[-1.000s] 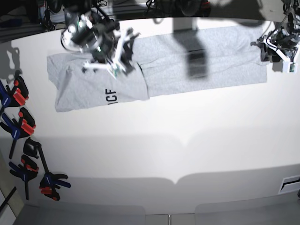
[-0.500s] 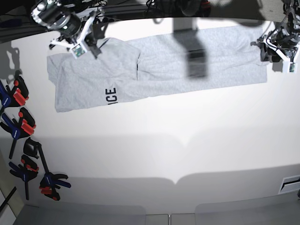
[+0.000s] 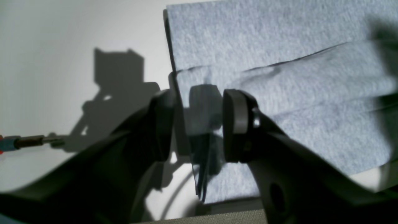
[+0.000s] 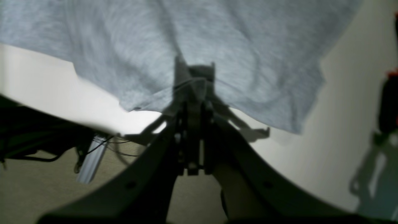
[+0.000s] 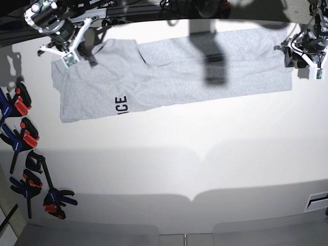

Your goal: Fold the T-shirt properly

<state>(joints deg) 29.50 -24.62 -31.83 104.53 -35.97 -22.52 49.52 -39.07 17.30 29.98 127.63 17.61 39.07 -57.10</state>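
The light grey T-shirt [image 5: 195, 66] lies as a long band across the back of the table, with dark lettering [image 5: 121, 105] near its left end. My right gripper [image 5: 77, 48] is at the shirt's back left corner. In the right wrist view it [image 4: 193, 102] is shut, with the shirt's [image 4: 217, 40] edge drawn up to its tips. My left gripper [image 5: 294, 54] is at the shirt's right end. In the left wrist view it [image 3: 199, 124] is open, its jaws standing either side of the shirt's [image 3: 279, 62] edge.
Several orange, blue and black clamps [image 5: 23, 138] lie along the table's left edge, with more at the front left [image 5: 51, 197]. The white table [image 5: 179, 164] stretches in front of the shirt. Its back edge is close behind both grippers.
My right gripper has moved left and back from the shirt's middle, drawing the fabric with it and opening that fold out. More lettering shows. The left arm has not moved.
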